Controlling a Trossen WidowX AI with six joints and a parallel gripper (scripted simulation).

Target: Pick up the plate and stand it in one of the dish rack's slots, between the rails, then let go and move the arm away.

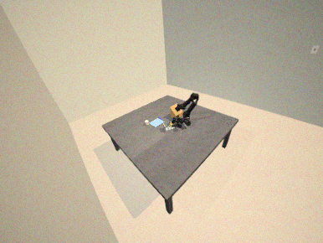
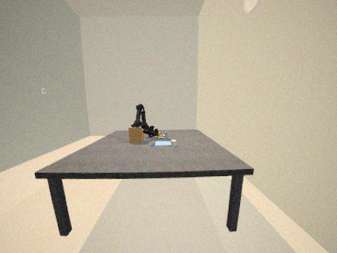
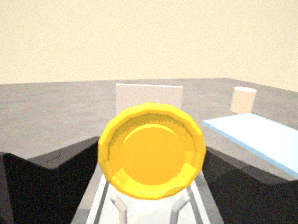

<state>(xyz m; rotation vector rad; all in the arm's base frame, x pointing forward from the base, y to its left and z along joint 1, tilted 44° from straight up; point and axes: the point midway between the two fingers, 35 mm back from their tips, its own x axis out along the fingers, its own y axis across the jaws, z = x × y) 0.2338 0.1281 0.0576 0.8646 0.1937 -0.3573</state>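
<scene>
The end effector (image 3: 150, 200) is clamped on the upright yellow plate (image 3: 151, 151), held above the dish rack (image 3: 149, 100) at twelve o'clock; slotting, release and retreat remain.

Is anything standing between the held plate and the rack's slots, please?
Nothing visible does. The gripper holds the plate upright directly over the rack, whose rails run on beneath it; the cup and blue mat sit off to one side.
</scene>
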